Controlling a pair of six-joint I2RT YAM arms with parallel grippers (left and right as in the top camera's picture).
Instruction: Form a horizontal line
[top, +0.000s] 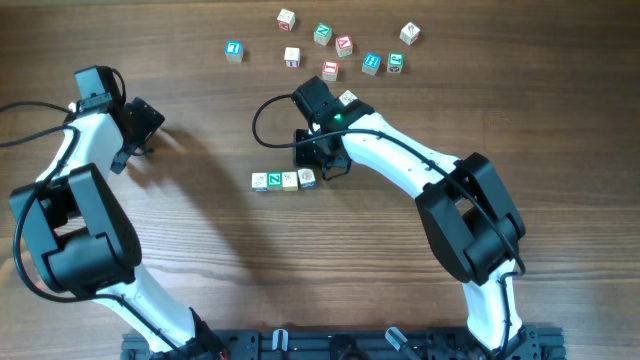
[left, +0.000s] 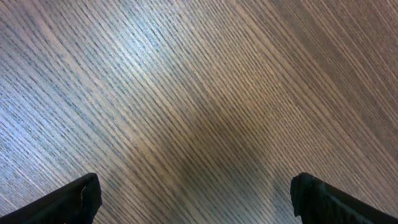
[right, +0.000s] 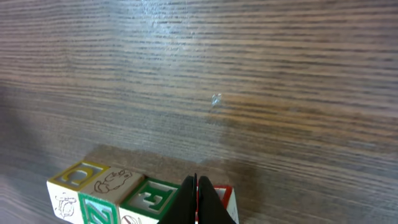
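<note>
Masking one end of the pale wooden letter-cube row (right: 115, 186), the right gripper (right: 196, 185) is pressed closed; the left gripper (left: 194, 186) is spread wide.

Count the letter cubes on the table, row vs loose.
Letter cubes in the row: 4 (one mostly hidden behind the right gripper)
Loose letter cubes: 10
Total: 14

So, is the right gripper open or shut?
The right gripper is shut: in its wrist view the fingers meet with no gap, by the row of cubes.
</note>
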